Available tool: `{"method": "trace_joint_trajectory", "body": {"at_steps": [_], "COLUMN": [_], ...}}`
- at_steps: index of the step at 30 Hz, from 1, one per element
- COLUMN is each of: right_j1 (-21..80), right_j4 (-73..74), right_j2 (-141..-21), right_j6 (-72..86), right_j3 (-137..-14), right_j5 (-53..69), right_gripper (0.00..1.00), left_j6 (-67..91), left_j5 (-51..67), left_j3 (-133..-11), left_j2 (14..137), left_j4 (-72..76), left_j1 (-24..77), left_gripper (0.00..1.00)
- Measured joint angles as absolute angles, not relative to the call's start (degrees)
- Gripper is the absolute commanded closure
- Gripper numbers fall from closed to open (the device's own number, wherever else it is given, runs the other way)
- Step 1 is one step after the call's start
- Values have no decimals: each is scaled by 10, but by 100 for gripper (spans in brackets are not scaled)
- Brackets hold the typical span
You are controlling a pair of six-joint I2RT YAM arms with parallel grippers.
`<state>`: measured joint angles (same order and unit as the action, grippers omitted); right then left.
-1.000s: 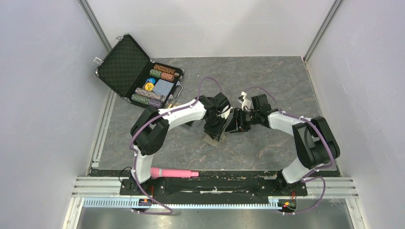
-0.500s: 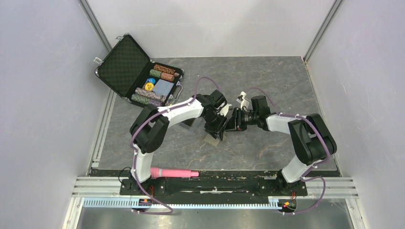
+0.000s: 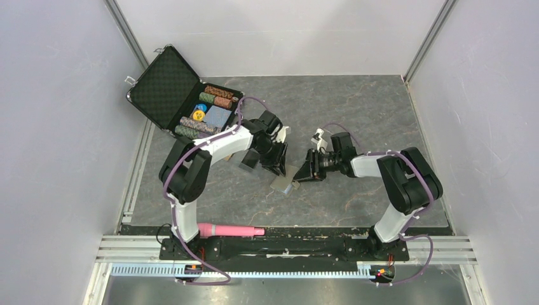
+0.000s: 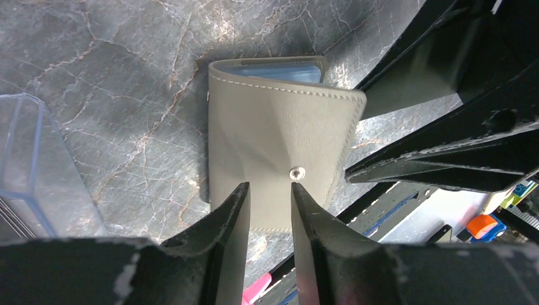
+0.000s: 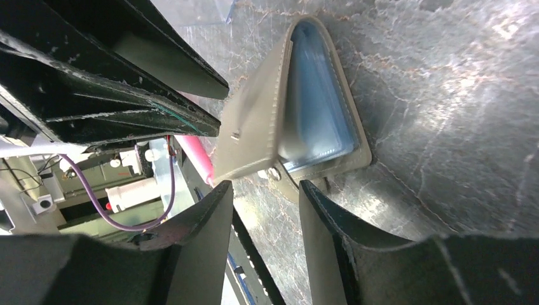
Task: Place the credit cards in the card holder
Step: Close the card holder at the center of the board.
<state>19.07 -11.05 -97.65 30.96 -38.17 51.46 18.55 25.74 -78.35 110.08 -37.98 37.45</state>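
Observation:
The card holder [image 3: 283,185], taupe with a light blue inside, lies on the table between both grippers. In the left wrist view, the holder [image 4: 279,140] lies folded with its snap up, just beyond my left gripper [image 4: 270,190], which is open by a narrow gap and empty. In the right wrist view, the holder [image 5: 254,127] gapes a little, showing blue sleeves, and its tab lies just ahead of my open, empty right gripper [image 5: 264,190]. From above, the left gripper [image 3: 278,166] and right gripper [image 3: 304,173] flank the holder. No credit cards can be made out.
A clear plastic box [image 3: 246,161] stands left of the holder; it also shows in the left wrist view [image 4: 25,165]. The open black case of poker chips [image 3: 184,98] is at the back left. A pink stick-shaped object [image 3: 232,230] lies at the near edge.
My left gripper has drawn back and to the left, off the holder. My right gripper has moved left and nearer, down toward the holder's tab. The holder stays on the table.

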Motion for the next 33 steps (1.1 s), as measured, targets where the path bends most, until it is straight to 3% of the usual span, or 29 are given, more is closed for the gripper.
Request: {"method": "trace_joint_trajectory", "body": {"at_steps": [10, 22, 33], "right_j1": [201, 230, 234], "right_j4": [-112, -164, -207], "right_j2": [-983, -983, -975], "right_j6": [309, 321, 338], "right_j3": [-373, -362, -361], "right_j5": [523, 580, 597], "right_gripper": [52, 60, 60], "left_j6": [186, 185, 170], "left_j5": [256, 251, 231], "left_j3": [-779, -776, -774], "left_j2": [1101, 1122, 1127], "left_j4": [-381, -391, -392], "left_j1": [377, 377, 391], "left_gripper": [68, 84, 81]}}
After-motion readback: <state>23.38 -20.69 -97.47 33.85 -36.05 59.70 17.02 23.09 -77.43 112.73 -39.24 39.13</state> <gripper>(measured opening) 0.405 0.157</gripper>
